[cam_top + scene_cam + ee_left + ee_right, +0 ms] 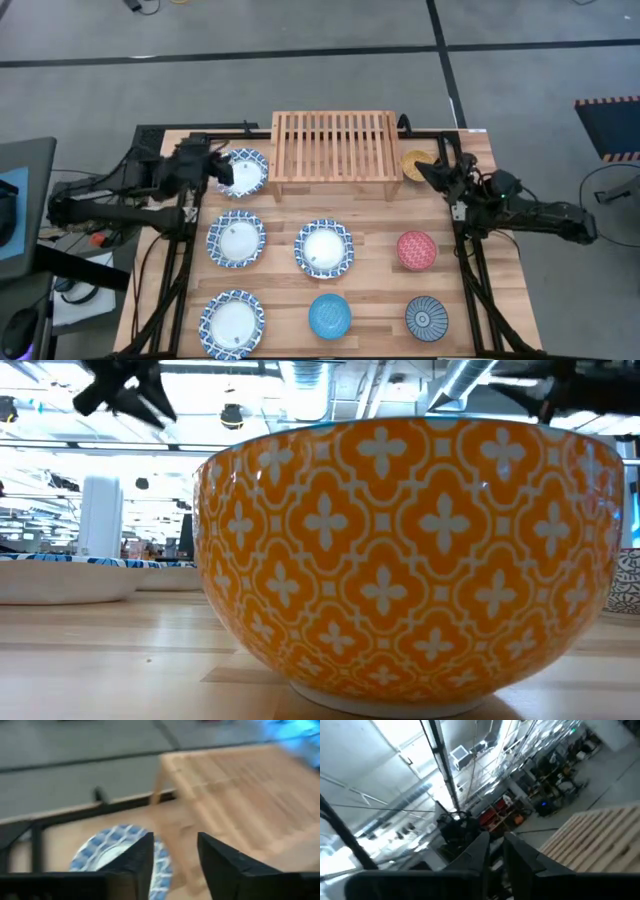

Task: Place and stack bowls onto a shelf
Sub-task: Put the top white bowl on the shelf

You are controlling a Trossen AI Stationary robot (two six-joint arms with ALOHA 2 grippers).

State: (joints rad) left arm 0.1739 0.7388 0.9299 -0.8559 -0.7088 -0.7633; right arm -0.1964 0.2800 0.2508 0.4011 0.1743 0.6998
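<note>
My left gripper (226, 172) (175, 857) hovers open over the far-left white bowl with a blue patterned rim (247, 172) (107, 850), beside the left end of the slatted light-wood shelf (335, 148) (240, 785). My right gripper (438, 170) (495, 845) is next to the yellow bowl (413, 163) (410, 560), just right of the shelf. It is tipped upward, with only a narrow gap between its fingers. Three more white bowls (237, 240) (323, 248) (232, 322), a red bowl (416, 250), a bright blue bowl (329, 316) and a dark radial-pattern bowl (426, 319) sit on the table.
The shelf top carries nothing. Dark frame rails (470, 290) run along the left and right table edges under the arms. Bare wood lies between the shelf and the middle row of bowls. The bright blue bowl's orange outside fills most of the low view.
</note>
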